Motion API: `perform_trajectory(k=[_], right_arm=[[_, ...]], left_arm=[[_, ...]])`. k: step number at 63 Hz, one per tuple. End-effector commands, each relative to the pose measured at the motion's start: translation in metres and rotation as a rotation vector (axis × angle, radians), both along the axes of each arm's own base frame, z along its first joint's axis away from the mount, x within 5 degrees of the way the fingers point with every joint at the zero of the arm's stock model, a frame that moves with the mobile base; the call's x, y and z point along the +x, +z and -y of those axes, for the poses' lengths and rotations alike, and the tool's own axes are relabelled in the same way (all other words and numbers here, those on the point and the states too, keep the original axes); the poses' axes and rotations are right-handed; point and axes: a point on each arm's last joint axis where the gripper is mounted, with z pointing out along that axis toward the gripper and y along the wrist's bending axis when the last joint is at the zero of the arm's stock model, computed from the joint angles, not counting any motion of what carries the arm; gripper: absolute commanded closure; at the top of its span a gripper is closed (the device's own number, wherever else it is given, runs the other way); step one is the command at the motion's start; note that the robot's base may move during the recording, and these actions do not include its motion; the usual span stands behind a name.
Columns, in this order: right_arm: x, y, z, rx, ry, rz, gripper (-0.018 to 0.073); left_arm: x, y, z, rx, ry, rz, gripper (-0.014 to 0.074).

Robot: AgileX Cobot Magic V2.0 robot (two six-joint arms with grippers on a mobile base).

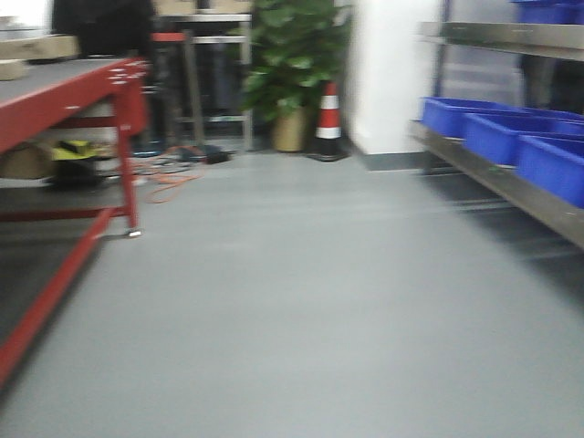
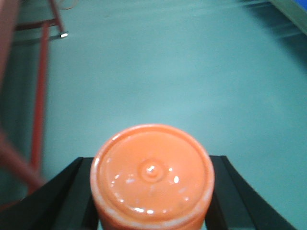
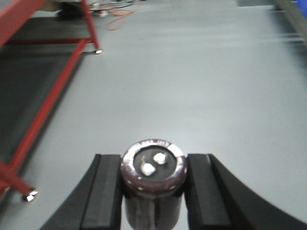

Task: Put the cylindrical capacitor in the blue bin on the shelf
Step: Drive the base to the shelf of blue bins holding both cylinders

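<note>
Cylindrical capacitor, dark, glossy, silver-terminalled, sits clamped in right gripper; left gripper clamps orange cylinder.

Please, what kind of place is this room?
Probably a workshop or small storeroom: a red-framed workbench, a steel shelf holding blue bins, and a striped traffic cone on the grey floor.

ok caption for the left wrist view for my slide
Orange cylinder held end-on between the left fingers, over bare floor, red bench frame at left.
</note>
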Motion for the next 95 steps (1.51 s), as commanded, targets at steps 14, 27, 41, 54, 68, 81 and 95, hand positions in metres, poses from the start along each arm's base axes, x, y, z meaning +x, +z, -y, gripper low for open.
perform_trajectory(k=[14,27,41,54,68,81,95], right_arm=[[0.0,0.0053,0.0006,0.003,-0.007,0.04,0.0713],[0.0,0.0053,0.0006,0.003,-0.007,0.04,0.0713],[0.0,0.0053,0.0006,0.003,-0.007,0.04,0.0713],[0.0,0.0053,0.0006,0.003,-0.007,0.04,0.0713],[0.0,0.0053,0.0006,0.003,-0.007,0.04,0.0713],[0.0,0.0053,0.0006,0.003,-0.007,0.04,0.0713],[0.0,0.0053,0.0006,0.003,-0.007,0.04,0.0713]], left_arm=[[-0.0009,0.0024,-0.0005,-0.009,0.004,0.024,0.0708],[-0.0009,0.0024,-0.0005,-0.009,0.004,0.024,0.0708],[-0.0009,0.0024,-0.0005,-0.009,0.004,0.024,0.0708],[-0.0009,0.0024,-0.0005,-0.009,0.004,0.024,0.0708],[-0.0009,0.0024,-0.0005,-0.009,0.004,0.024,0.0708],[-0.0009,0.0024,-0.0005,-0.009,0.004,0.024,0.0708],[-0.0009,0.0024,-0.0005,-0.009,0.004,0.024,0.0708]])
